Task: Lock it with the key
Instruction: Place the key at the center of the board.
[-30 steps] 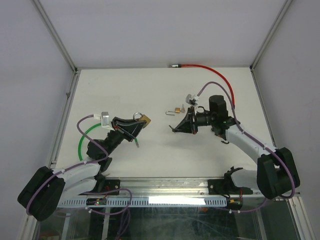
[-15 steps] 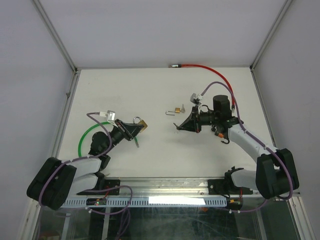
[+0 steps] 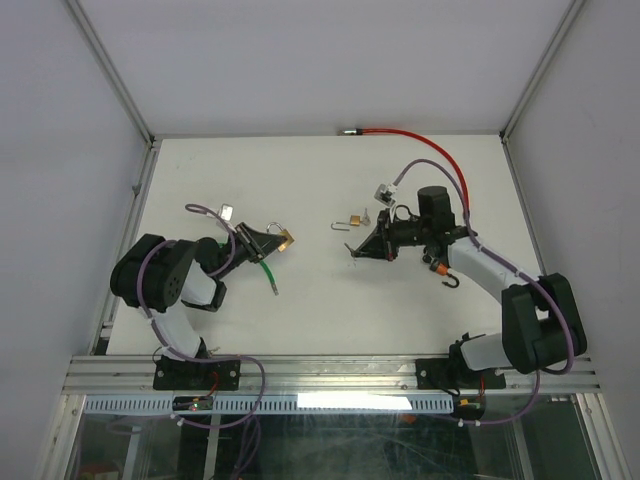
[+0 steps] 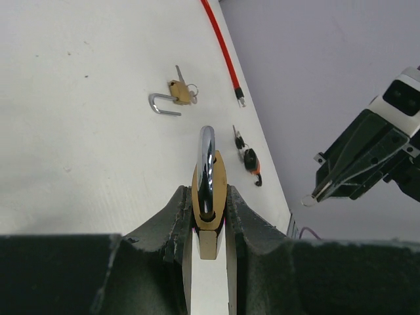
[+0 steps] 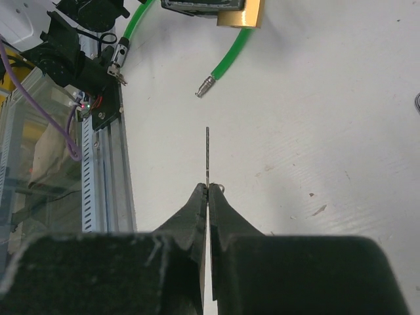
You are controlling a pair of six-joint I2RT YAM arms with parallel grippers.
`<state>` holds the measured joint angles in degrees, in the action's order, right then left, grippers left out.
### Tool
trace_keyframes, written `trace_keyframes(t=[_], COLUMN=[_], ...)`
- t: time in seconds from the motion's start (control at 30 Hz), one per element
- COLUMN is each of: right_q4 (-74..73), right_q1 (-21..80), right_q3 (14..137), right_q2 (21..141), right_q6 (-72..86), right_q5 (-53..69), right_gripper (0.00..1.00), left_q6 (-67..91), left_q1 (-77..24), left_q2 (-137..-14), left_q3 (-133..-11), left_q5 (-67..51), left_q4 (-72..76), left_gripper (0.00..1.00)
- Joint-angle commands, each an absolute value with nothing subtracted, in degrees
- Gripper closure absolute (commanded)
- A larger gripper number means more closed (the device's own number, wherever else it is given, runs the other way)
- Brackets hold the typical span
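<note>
We saw the left gripper [image 3: 270, 240], still clamped on the brass padlock [image 4: 210, 226] left of centre, turn toward the right gripper [image 5: 207, 190], pinched shut on the key [image 5: 207, 151], so we judged insertion next.

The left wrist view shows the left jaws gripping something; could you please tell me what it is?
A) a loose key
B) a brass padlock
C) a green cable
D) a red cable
B: the left gripper has its jaws closed on the padlock, whose silver shackle points toward the camera.
</note>
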<state>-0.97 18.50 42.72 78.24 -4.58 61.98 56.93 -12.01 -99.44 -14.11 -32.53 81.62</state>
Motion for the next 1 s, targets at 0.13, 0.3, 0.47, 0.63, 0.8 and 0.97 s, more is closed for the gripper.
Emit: trace_keyframes(t=[0.13, 0.3, 0.47, 0.63, 0.8, 0.97], right_q4=[-1.6, -4.1, -4.4, -6.9, -13.7, -17.4], right_q1=[20.3, 21.7, 24.1, 28.4, 29.6, 30.9], right_q3=[46.9, 49.6, 55.8, 67.6, 84.2, 94.2], right_q2=[80.9, 83.6, 90.1, 102.2, 117.4, 126.1], right_q6=[-4.7, -5.5, -2.6, -0.7, 5.0, 5.1], right_q5=[59.2, 56.6, 54.0, 50.9, 48.2, 43.8], right_gripper=[1.0, 1.0, 1.0, 1.0, 1.0, 1.0], left_q6=[55.0, 53.9, 52.7, 52.4, 49.5, 47.6], left_q1=[-9.6, -9.5, -9.4, -9.5, -9.4, -9.4], left_q2=[-105.9, -107.7, -107.9, -107.6, -108.1, -108.5], left_q3=[-22.5, -25.5, -30.2, -32.0, -35.0, -37.3], left_q5=[-29.8, -26.8, -24.8, -22.4, -20.5, -19.0], left_q4=[81.2, 74.8, 63.8, 58.7, 52.5, 48.2], left_gripper=[1.0, 1.0, 1.0, 1.0, 0.91, 0.81])
